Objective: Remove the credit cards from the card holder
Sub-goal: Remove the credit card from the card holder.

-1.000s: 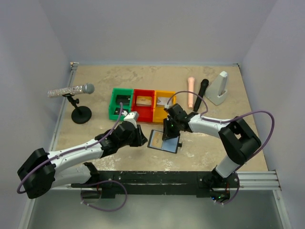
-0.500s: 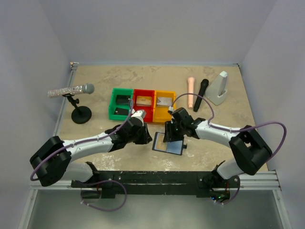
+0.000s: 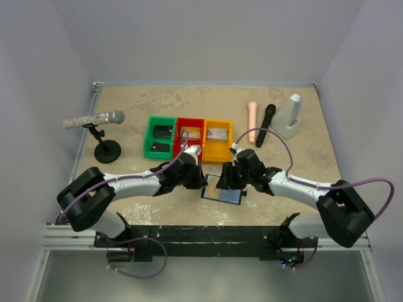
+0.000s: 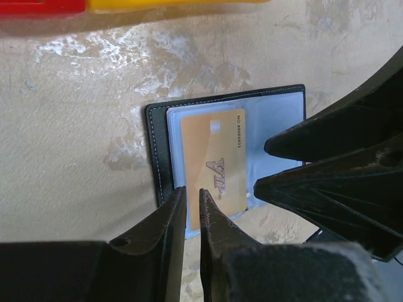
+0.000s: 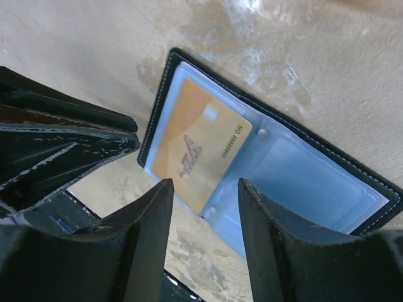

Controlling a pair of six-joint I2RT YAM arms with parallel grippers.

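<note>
- Card holder lay open and flat on the tabletop, pale blue inner faces up. It sat just on the near side of the yellow bin, between the two grippers.
- A gold-tan card with "VIP" print sat on the holder's left half, in the clear sleeve.
- Left gripper: jaws almost together with only a thin slit between them. The tips were at the card's near corner, by the holder's edge. Couldn't tell whether they were pinching the card or just sitting over it.
- Right gripper: jaws spread with nothing held, poised over the card, one finger on either side of its end in the wrist view.
- The two grippers were nose to nose over the holder, very close. Contact between them couldn't be judged.
- Green bin, red bin and the yellow bin stood joined in a row.
- A tan card lay in the red bin and a silvery grey card in the yellow one.
</note>
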